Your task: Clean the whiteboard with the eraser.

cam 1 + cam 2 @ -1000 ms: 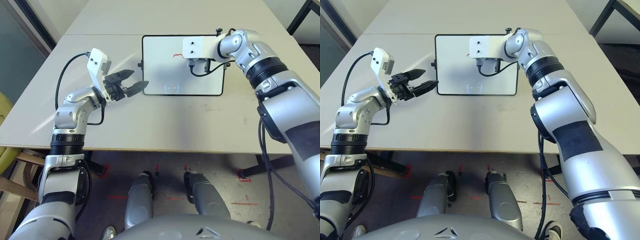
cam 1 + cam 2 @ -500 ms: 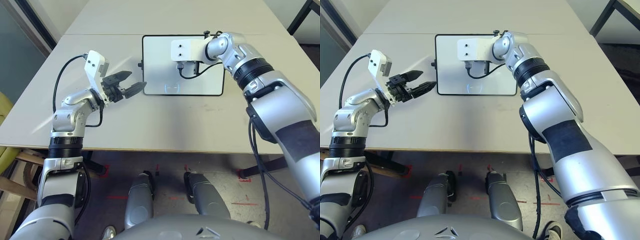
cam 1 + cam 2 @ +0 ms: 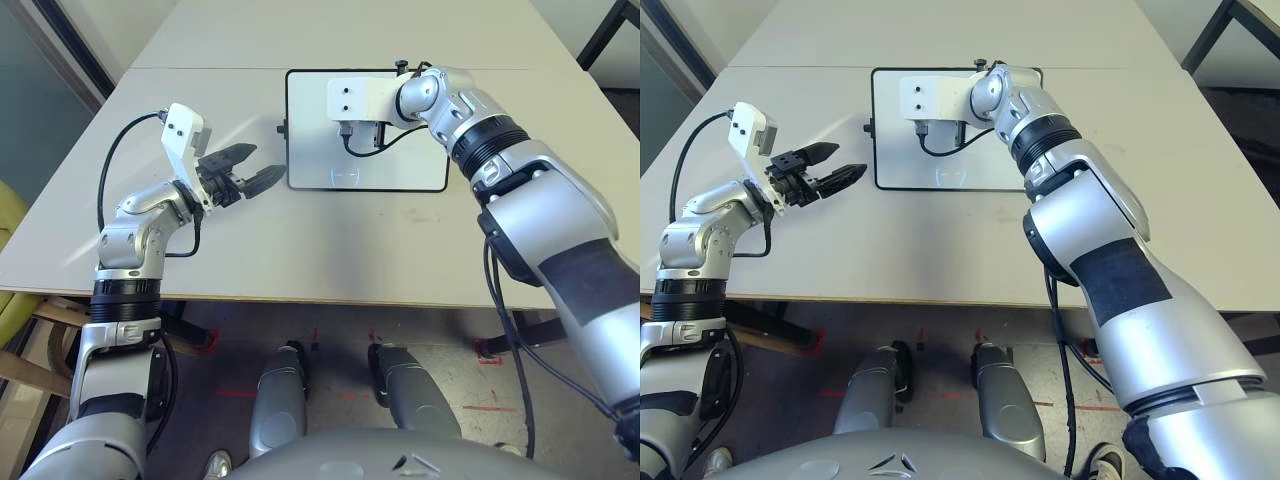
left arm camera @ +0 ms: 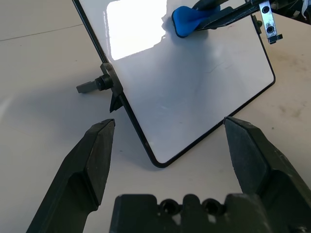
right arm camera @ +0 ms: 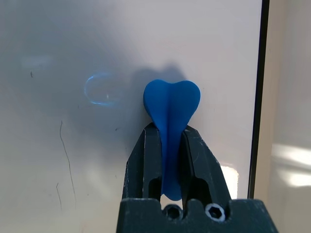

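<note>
Right pincer (image 5: 167, 160) pinches the blue eraser (image 5: 171, 109) and presses it on the whiteboard (image 3: 420, 170) standing on the table (image 3: 300, 240), so wiping is under way; next, rub any marks left, while the left pincer (image 4: 170, 145) waits spread beside the whiteboard.

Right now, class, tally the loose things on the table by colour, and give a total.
White: 1, the whiteboard
Blue: 1, the eraser, held in the right claw
Total: 2
</note>
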{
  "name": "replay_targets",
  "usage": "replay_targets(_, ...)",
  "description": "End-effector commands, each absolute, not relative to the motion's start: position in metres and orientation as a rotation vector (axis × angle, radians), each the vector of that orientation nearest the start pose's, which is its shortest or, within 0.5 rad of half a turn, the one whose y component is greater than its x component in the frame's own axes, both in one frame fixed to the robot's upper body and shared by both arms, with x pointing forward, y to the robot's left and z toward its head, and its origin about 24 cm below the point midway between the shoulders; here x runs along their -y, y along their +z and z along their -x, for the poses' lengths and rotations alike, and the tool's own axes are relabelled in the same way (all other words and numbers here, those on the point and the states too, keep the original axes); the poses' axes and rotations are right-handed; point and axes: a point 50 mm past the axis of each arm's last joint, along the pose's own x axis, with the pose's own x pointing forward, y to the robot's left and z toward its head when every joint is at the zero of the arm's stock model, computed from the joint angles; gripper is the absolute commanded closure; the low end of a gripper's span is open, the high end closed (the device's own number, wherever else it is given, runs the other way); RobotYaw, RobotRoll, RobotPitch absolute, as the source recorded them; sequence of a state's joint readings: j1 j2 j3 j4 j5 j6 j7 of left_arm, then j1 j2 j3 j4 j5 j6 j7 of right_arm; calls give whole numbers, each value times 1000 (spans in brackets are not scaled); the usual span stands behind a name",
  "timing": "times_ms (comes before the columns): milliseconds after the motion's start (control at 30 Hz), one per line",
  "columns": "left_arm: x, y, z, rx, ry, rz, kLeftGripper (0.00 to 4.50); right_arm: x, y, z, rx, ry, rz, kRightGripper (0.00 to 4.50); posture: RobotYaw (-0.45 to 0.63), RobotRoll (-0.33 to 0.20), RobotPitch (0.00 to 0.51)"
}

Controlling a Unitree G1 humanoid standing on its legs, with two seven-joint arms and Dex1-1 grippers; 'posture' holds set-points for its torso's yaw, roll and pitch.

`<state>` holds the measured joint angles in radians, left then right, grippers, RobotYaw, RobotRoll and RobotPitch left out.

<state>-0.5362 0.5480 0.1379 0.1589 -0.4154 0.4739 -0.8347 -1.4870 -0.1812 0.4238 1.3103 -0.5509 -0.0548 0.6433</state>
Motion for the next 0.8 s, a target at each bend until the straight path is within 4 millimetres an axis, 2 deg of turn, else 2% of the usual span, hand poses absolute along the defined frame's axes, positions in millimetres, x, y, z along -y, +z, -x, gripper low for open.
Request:
replay_targets(33,-218,163,-321,-52,-749,-41,0,58,234,-419,-133,744,1237,4198,-62,0,156)
replay_targets(167,-218,163,-321,-51,-751,-40,0,61,231,-420,-159,734,1239,4198,-62,0,156)
replay_targets(800,-214,164,-325,-50,-766,-41,0,103,216,-424,-318,668,1305,4198,-87,0,147)
